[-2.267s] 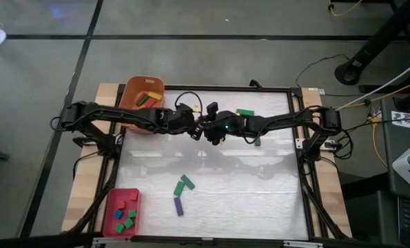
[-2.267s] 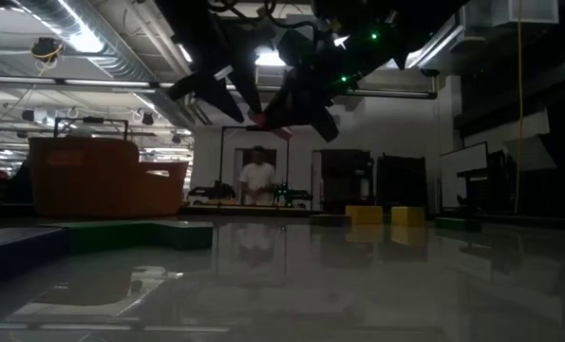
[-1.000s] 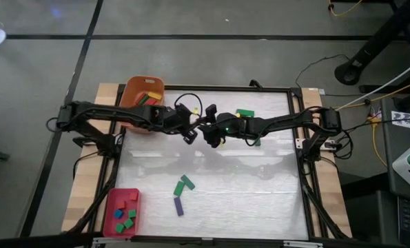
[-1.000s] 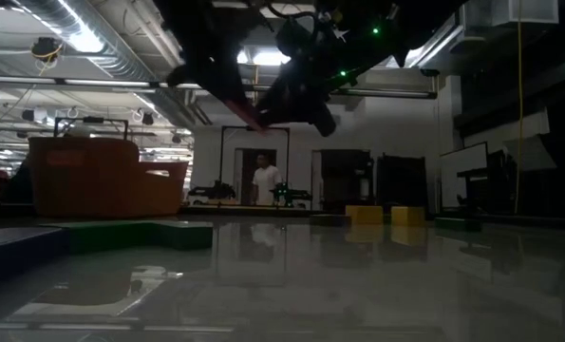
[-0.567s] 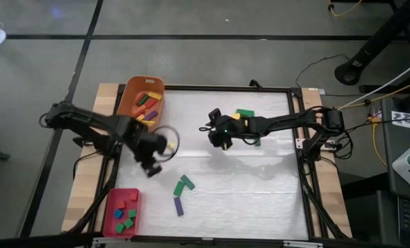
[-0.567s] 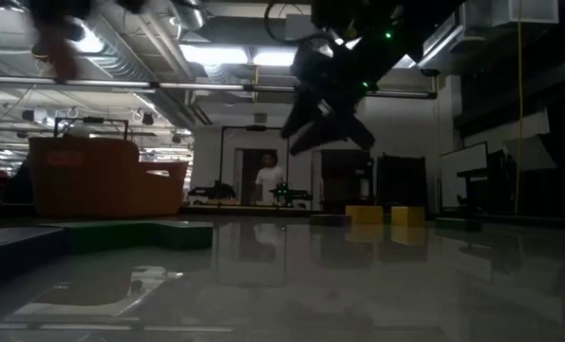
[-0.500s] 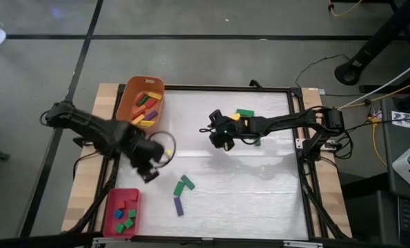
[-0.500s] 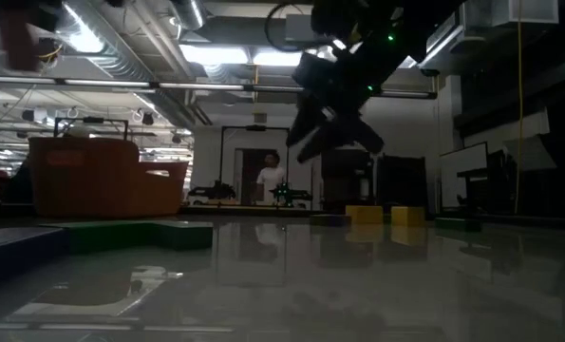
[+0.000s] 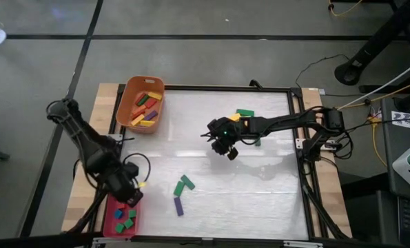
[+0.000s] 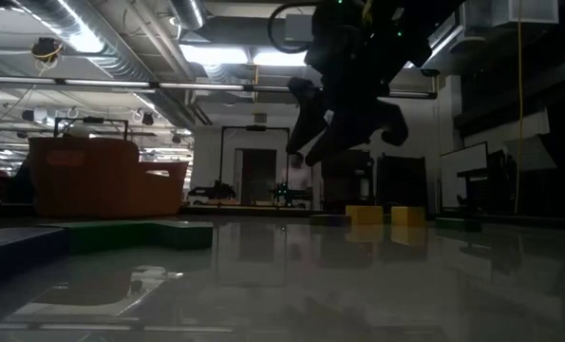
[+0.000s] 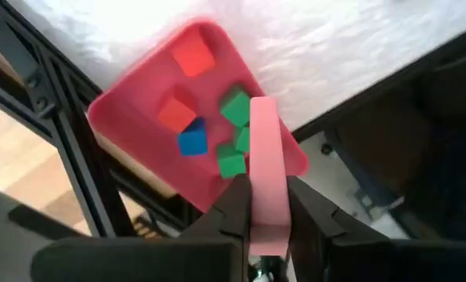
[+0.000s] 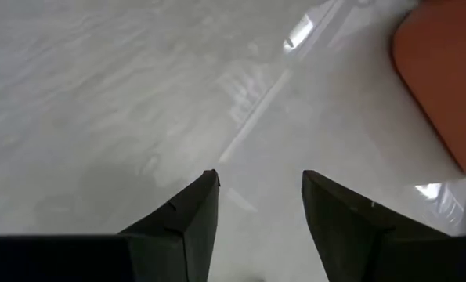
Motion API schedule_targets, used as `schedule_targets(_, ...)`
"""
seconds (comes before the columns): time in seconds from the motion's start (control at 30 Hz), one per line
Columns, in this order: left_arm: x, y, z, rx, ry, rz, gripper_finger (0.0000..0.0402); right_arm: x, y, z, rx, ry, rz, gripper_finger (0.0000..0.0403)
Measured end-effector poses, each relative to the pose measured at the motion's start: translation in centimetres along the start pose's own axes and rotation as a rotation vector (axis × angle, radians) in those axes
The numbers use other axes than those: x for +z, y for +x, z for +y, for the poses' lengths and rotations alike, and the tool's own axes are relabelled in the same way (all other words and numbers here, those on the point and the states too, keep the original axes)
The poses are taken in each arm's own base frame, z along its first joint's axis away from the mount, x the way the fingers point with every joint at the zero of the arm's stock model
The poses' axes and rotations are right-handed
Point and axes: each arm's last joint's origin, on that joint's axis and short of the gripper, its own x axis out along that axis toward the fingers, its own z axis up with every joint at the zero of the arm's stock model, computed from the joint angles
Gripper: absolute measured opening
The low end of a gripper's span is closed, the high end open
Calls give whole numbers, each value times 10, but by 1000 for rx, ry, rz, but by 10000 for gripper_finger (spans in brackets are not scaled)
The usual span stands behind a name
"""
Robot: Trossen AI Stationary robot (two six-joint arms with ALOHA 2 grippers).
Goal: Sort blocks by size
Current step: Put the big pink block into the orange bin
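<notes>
**Left gripper carries a pink block above the red tray; right gripper hangs empty over mid-table**

High view: the left gripper (image 9: 130,198) sits at the near-left corner of the table (image 9: 260,200), right over the upper edge of the red tray (image 9: 109,219), which holds red, blue and green cubes. The orange tub (image 9: 127,110), loaded with long bars in green, purple, red, yellow and orange, lies well away from that gripper along the left edge. The right gripper (image 9: 228,151) hovers over bare table in the middle. Just behind it, along its own arm, lie a green bar (image 9: 244,112) and a yellow block (image 9: 233,118). Between the two grippers, nearer the front, rest two green blocks (image 9: 185,183) and a purple bar (image 9: 178,205).

Low view: the right gripper (image 10: 344,133) hangs well clear of the tabletop, fingers spread with nothing between them. Below and beyond it sit two yellow blocks (image 10: 364,215) (small and dim at this range). The orange tub (image 10: 102,180) stands far off to its side.

Left wrist view: the left gripper (image 11: 262,205) is clamped tight on a pink block (image 11: 265,160), which stands up between the fingers (image 11: 234,205). Directly past the fingertips lies the red tray (image 11: 111,117) with two red cubes (image 11: 193,56), one blue cube (image 11: 192,141) and green cubes (image 11: 234,108); the held block overlaps the green ones in this line of sight.

Right wrist view: the right gripper (image 12: 260,200) is released, its two dark fingers (image 12: 192,215) apart over bare white table. An edge of the orange tub (image 12: 444,78) shows far ahead to one side.
</notes>
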Motion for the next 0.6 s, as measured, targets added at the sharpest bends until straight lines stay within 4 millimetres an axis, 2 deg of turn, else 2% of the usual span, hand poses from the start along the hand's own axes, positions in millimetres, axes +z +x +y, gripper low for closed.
schedule_targets(0.13, -3, 1, 1, -31, 46, -147, 43, 0, 0, 0, 0, 0, 0, 182)
schedule_targets(0.37, 16, -6, 1, -49, 229, -658, 40, 1, 0, 1, 4, -2, -2, 182)
schedule_targets(0.5, 39, -15, 10, 71, 161, -884, 42, 8, 1, 7, 30, 3, -29, 182)
schedule_targets(0.6, 59, -24, 21, 202, 62, -972, 46, 16, 2, 15, 49, -21, -47, 182)
